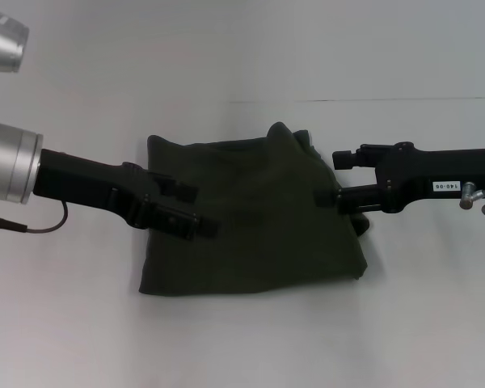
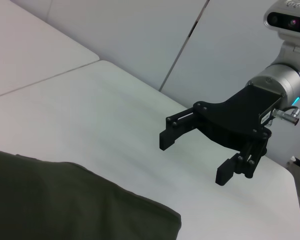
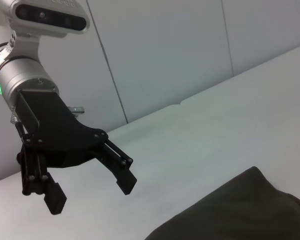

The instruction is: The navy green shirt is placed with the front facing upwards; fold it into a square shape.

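Observation:
The navy green shirt (image 1: 255,230) lies folded into a rough rectangle in the middle of the white table, with plain dark green cloth up and no lettering showing. Its far right corner is bunched up. My left gripper (image 1: 196,210) hovers open and empty over the shirt's left edge. My right gripper (image 1: 335,178) hovers open and empty over the shirt's right edge. The left wrist view shows the shirt (image 2: 65,200) and, beyond it, the right gripper (image 2: 195,160) open. The right wrist view shows the shirt (image 3: 240,210) and the left gripper (image 3: 92,192) open.
The white table (image 1: 242,339) stretches all round the shirt, with a thin seam (image 1: 364,100) at the back right. A pale wall (image 2: 140,30) stands behind the table.

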You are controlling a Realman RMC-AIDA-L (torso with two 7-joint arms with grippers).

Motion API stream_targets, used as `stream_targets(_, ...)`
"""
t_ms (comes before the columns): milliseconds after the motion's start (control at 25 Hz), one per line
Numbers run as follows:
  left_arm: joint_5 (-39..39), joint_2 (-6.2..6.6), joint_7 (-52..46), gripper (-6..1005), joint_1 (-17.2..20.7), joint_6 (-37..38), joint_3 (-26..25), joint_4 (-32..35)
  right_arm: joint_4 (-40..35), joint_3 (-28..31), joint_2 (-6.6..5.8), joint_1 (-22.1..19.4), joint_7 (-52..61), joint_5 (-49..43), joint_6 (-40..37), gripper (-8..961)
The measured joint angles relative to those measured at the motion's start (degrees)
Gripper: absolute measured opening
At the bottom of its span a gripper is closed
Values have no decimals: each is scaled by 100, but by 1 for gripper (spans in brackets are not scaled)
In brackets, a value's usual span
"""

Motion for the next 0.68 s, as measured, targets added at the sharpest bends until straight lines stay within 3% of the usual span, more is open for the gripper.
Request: stream_targets(680, -9, -3, 3, 961, -10, -69, -26, 0, 0, -17, 9, -1, 47, -15, -98, 915)
